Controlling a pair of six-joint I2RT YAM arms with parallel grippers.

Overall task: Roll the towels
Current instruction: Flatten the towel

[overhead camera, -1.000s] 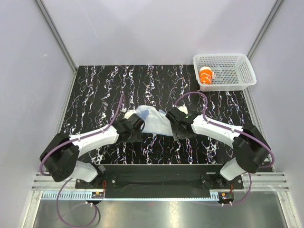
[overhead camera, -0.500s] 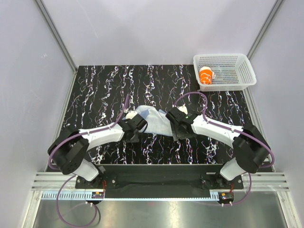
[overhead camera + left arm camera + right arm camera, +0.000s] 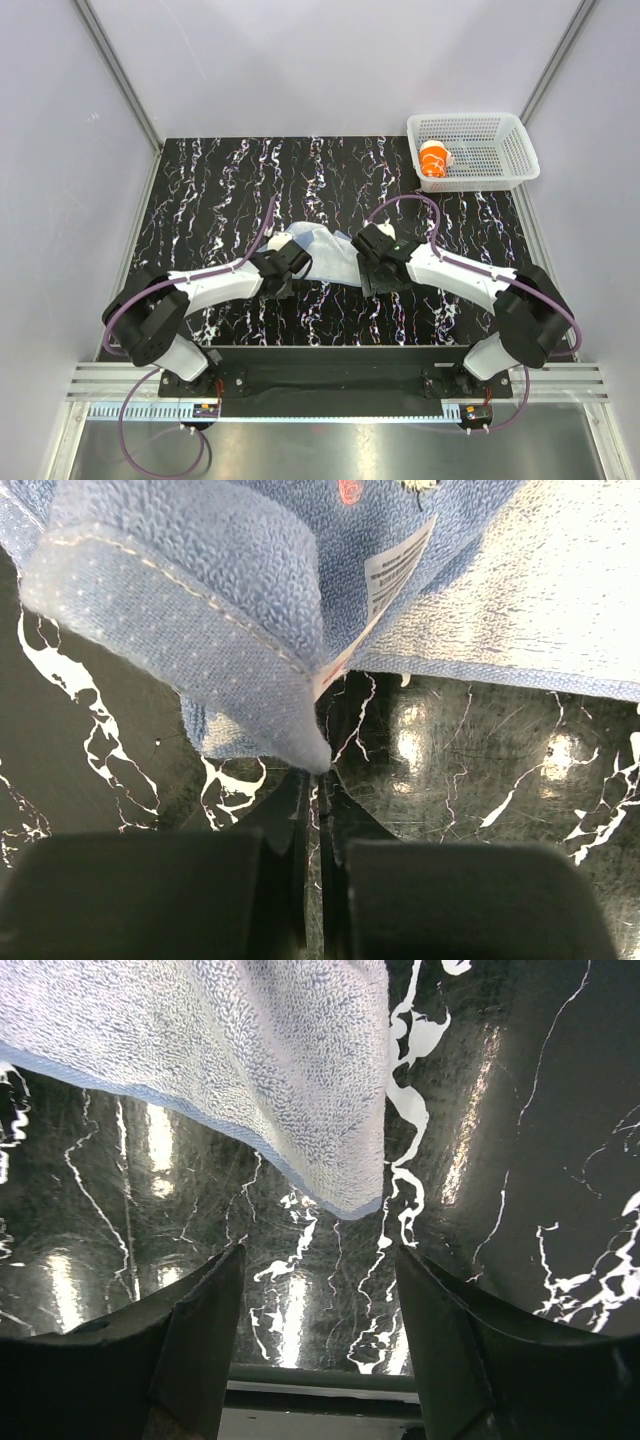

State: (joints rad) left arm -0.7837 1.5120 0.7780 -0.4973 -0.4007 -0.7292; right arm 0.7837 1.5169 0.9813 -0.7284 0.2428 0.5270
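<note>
Sitting fully closed at blue-grey towel (image 3: pixel 200 570) corner: left end effector (image 3: pixel 318 780), pinch unclear; right end effector (image 3: pixel 318 1255) hovering open, empty, by other corner.

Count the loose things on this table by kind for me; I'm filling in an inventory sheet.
Towels: 2 (bright orange rolled towel with white print in the basket; pale blue-grey terry towel spread on the black marbled table)
Baskets: 1 (white plastic mesh basket)
Total: 3
</note>
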